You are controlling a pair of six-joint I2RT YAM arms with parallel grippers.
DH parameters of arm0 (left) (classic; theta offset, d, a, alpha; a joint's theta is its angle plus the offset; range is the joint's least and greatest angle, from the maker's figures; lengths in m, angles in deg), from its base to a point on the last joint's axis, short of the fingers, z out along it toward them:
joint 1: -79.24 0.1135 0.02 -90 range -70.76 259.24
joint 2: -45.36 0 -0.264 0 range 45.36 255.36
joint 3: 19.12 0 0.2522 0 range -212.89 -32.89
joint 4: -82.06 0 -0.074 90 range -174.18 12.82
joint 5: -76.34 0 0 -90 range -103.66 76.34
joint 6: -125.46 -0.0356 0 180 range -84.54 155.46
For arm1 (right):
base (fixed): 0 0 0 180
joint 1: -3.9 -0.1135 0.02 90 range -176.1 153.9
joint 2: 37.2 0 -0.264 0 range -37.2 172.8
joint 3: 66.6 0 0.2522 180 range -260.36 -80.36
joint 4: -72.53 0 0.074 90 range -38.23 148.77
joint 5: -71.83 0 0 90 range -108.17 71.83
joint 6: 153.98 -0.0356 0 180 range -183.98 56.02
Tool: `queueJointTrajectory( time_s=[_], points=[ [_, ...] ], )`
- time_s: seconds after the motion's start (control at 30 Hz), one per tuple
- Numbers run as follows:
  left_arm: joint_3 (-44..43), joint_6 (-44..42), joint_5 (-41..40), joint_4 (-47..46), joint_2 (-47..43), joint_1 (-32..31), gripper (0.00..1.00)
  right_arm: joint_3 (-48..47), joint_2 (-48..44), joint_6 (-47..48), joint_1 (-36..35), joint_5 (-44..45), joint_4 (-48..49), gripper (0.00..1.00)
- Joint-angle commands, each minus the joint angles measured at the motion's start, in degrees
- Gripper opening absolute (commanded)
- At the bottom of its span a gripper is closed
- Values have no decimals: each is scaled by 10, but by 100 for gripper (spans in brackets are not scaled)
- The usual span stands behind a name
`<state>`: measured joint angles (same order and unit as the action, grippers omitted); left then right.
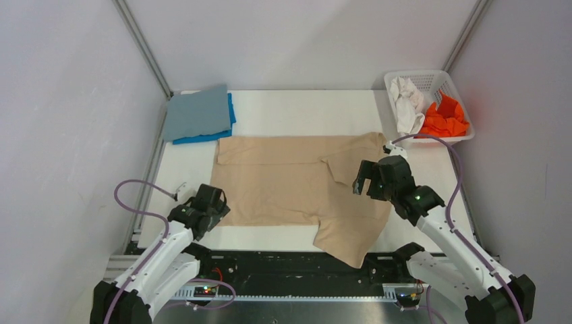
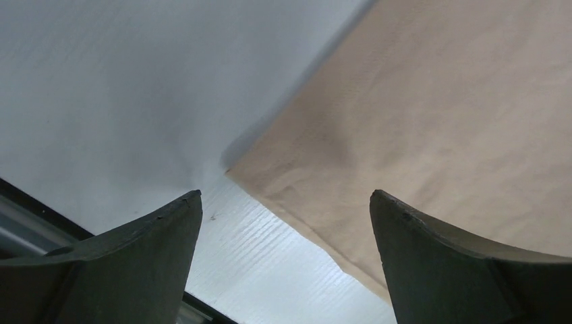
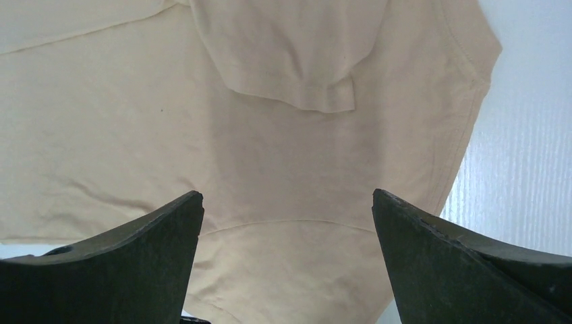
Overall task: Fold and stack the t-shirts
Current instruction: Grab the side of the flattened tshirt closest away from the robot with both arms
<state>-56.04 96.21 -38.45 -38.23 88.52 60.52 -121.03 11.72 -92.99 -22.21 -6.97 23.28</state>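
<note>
The tan shirt lies spread on the white table, one sleeve hanging over the near edge. My left gripper is open and empty just above the shirt's near left corner. My right gripper is open and empty above the shirt's right part, over a sleeve seam. A folded grey-blue shirt lies on a bright blue one at the back left. The white shirt and orange shirt lie crumpled in the basket.
The white lattice basket stands at the back right corner. Grey walls close in both sides. The table's near edge meets a dark rail with the arm bases.
</note>
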Motion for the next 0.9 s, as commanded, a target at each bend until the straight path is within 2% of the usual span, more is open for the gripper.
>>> queueJointTrajectory(
  time_s=[0.0,0.27,0.67,0.73,0.8,0.83,0.87],
  points=[
    [8,72,-24,5,6,2,96,5,-1,-14,-3,-19,15,99],
    [11,156,-34,-5,30,3,72,5,20,-6,-3,-35,28,99],
    [-12,164,-2,-53,162,2,53,2,-10,3,20,-50,20,99],
    [-18,160,7,-72,186,0,43,-1,-15,4,23,-57,11,99],
    [-27,154,6,-76,202,-2,27,-3,-19,6,24,-60,5,99],
    [-28,153,4,-77,205,-2,12,-5,-19,9,23,-69,2,99],
    [-31,153,3,-78,207,-2,6,-6,-18,11,22,-76,-5,99]
  ],
)
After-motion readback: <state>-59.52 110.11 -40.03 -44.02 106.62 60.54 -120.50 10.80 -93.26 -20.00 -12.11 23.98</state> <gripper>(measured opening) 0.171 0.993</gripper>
